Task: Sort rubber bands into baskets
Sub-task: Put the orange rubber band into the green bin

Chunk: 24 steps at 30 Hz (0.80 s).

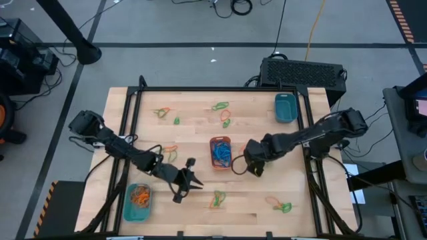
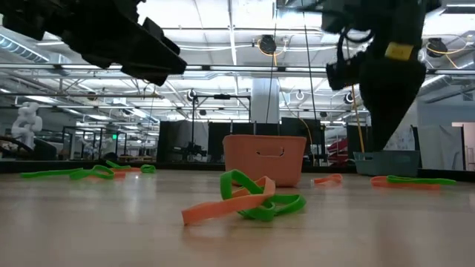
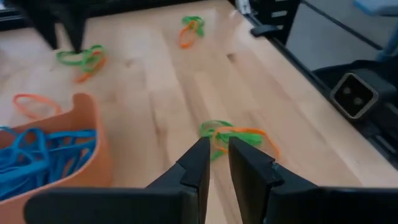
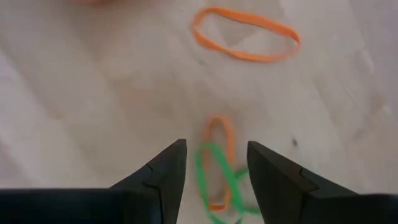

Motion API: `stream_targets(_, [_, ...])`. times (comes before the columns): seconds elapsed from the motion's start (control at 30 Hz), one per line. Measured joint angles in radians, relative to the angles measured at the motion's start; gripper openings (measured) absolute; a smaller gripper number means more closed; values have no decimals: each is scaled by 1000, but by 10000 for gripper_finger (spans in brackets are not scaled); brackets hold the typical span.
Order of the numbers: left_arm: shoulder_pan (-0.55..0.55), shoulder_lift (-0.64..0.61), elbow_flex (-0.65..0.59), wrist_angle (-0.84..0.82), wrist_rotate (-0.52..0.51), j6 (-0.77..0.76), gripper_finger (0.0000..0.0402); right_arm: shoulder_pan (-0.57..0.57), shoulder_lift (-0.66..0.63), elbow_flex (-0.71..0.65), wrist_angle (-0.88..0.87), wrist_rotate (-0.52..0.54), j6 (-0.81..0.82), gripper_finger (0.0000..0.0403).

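Observation:
The orange basket [image 1: 220, 152] holds blue rubber bands at the table's middle; it also shows in the left wrist view [image 3: 93, 146]. One teal basket [image 1: 138, 202] with orange bands sits near left. The other teal basket [image 1: 285, 107] sits far right. My left gripper [image 1: 197, 183] hovers empty, with only a narrow gap, short of a green-and-orange band cluster [image 3: 233, 134]. My right gripper [image 4: 214, 162] is open above another green-and-orange cluster [image 4: 217, 171], right of the orange basket, touching nothing. A loose orange band [image 4: 245, 40] lies beyond it.
More band clusters lie scattered at the far middle [image 1: 220, 107], far left [image 1: 162, 112], near right [image 1: 280, 205] and left of the orange basket [image 1: 171, 152]. A dark frame [image 1: 220, 89] borders the table. The low view shows a cluster [image 2: 245, 200] in front of the orange basket [image 2: 265, 157].

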Motion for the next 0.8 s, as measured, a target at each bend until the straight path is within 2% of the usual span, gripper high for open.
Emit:
stream_targets(0.27, [-15,0,0,-11,15,-2,66,-53,2,-128,137,-11,-24,162])
stream_targets(0.5, [-16,0,0,-10,15,-2,66,-70,-2,-248,340,-53,-29,148])
stream_targets(0.6, [-16,0,0,-9,15,-2,66,-70,-3,-267,375,-40,-58,117])
stream_targets(0.73, [-16,0,0,-7,13,-2,66,-69,-2,-267,419,-35,-110,34])
stream_targets(0.8, [-16,0,0,-8,12,-3,66,-68,-2,-266,440,-25,-143,11])
